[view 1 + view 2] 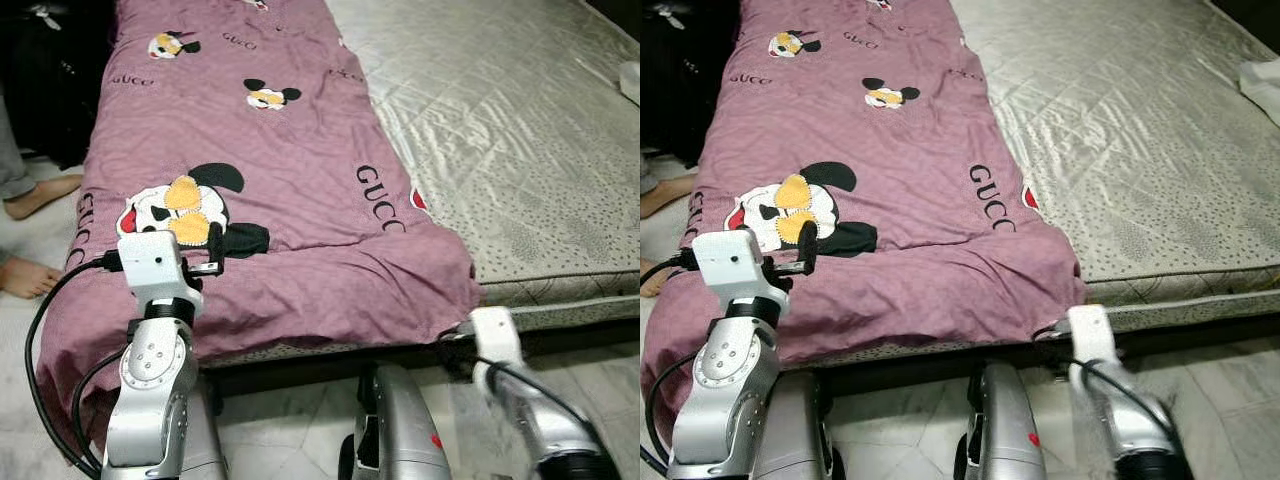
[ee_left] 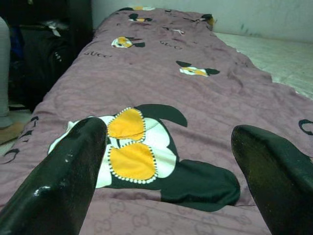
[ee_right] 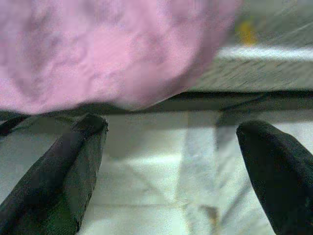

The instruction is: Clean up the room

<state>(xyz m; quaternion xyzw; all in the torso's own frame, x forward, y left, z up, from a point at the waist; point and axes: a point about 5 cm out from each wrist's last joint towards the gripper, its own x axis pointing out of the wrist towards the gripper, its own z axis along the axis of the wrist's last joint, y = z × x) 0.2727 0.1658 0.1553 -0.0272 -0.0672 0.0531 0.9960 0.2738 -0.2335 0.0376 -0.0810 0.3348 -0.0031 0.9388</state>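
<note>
A purple blanket (image 1: 280, 150) printed with cartoon mice and lettering covers the left half of the bed, its near edge draping over the mattress side. My left gripper (image 2: 168, 137) is open and hovers just above the blanket's near left part, by the large mouse print (image 1: 185, 210). My right gripper (image 3: 171, 127) is also open. It sits low beside the bed's front edge, just under the blanket's hanging near-right corner (image 3: 112, 54), with nothing between its fingers.
The bare grey quilted mattress (image 1: 520, 150) fills the right half of the bed, with a white cloth (image 1: 630, 80) at its far right edge. A person's bare feet (image 1: 35, 195) stand left of the bed by a dark bag (image 1: 50, 80). Pale floor tiles (image 1: 300, 420) lie below.
</note>
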